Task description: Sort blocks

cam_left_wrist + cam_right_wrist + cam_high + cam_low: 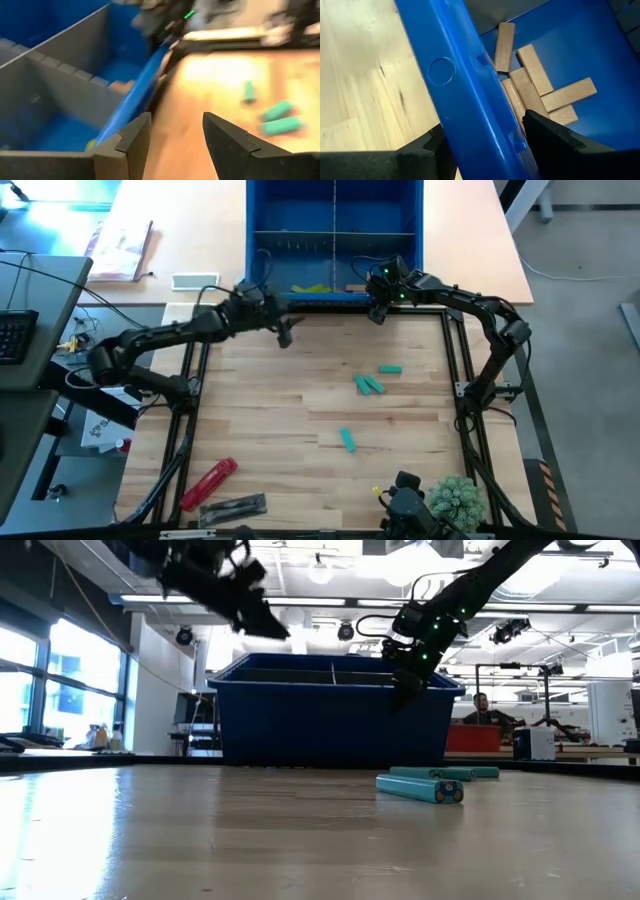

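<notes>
Bin (262, 240): blue, grey dividers. Inside it: tan wood blocks (535, 85) and lime yellow-green blocks (310, 288). Teal blocks (372, 385) on the pale wood-grain table (270, 400) beside the bin. Far from the bin: a red cylinder (208, 482), possibly plastic.

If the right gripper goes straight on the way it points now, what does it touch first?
Most likely the blue bin's front wall: the right gripper has its open fingers on either side of that rim. Past the wall, the tan blocks lie on the bin floor. Depth is hard to judge.
</notes>
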